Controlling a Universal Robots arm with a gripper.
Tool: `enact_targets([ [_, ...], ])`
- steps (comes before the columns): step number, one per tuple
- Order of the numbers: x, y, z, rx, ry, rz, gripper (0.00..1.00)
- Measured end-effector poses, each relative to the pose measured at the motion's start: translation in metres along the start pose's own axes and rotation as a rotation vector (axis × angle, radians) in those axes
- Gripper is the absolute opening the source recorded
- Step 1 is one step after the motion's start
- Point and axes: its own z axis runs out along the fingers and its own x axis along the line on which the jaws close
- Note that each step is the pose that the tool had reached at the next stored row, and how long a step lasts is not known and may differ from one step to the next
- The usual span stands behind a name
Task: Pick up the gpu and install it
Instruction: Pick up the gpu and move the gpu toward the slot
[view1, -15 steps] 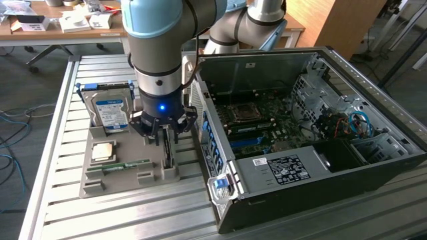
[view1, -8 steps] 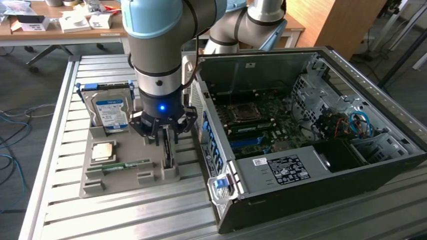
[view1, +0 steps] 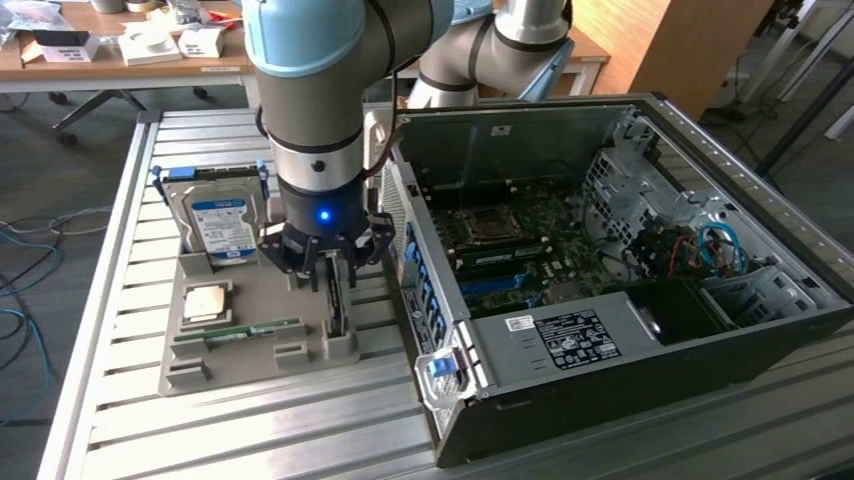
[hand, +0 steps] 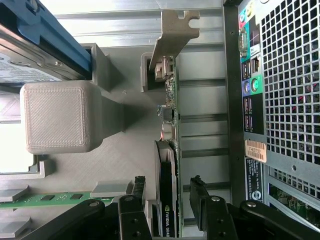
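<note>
The graphics card stands on its long edge in a slot of the grey holder on the slatted worktop, its metal bracket seated in a notch at one end. The robot arm's pincer hovers directly over it, spread wide and gripping nothing. The wrist view shows one of its black fingers on each face of the card, with a gap visible on both sides. The likely trouble is in the closing: if the pincer is not centred, one finger would meet the card first and tip or twist it in its slot, and a squeeze on the raised components rather than the flat board could slip or do damage. A lift that is not straight could snag the bracket in its notch and drag the holder along. There is little room around it. The memory stick lies just beside the card, the hard drive stands at the holder's far end, and the open computer case sits close on the exterior view's right.
</note>
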Motion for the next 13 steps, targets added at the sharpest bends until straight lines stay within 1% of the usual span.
enact_targets([
  [2, 0.0000, 0.0000, 0.0000, 0.0000, 0.0000, 0.000, 0.47],
  [4, 0.0000, 0.0000, 0.0000, 0.0000, 0.0000, 0.000, 0.35],
  [5, 0.0001, 0.0000, -0.0001, 0.0001, 0.0003, 0.000, 0.35],
  [6, 0.0000, 0.0000, -0.0001, 0.0001, 0.0002, 0.000, 0.29],
  [7, 0.0000, 0.0000, 0.0000, 0.0001, 0.0001, 0.000, 0.26],
  [13, 0.0000, 0.0000, -0.0001, 0.0001, 0.0001, 0.000, 0.26],
])
